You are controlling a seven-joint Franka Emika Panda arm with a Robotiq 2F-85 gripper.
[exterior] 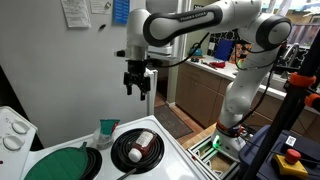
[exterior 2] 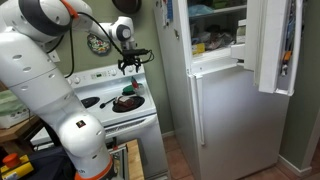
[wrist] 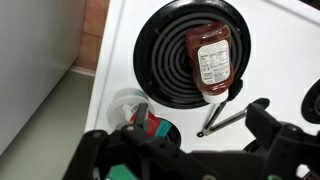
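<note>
The gripper (exterior: 137, 92) hangs in the air above the white stove (wrist: 112, 55), with its two fingers pointing down and spread as wide as they go, and there is nothing between them. The nearest thing under it is a sauce bottle (wrist: 212, 58), dark red-brown with a white label, which lies on its side in the middle of a black coil burner (wrist: 165, 50). The gripper is well apart from the bottle and does not touch it. In the wrist view a thin dark utensil (wrist: 225, 110) lies on the stove top just beside the near edge of this burner, and its upper end reaches the burner's rim close to the bottle. In an exterior view a clear cup (exterior: 108, 129) stands upright to the left of the burner and a little farther back, and a round green cover (exterior: 60, 163) lies at the near left over another part of the stove. In an exterior view a tall white refrigerator (exterior 2: 225, 120) stands to the right of the stove, and its upper door (exterior 2: 275, 45) is swung open
</note>
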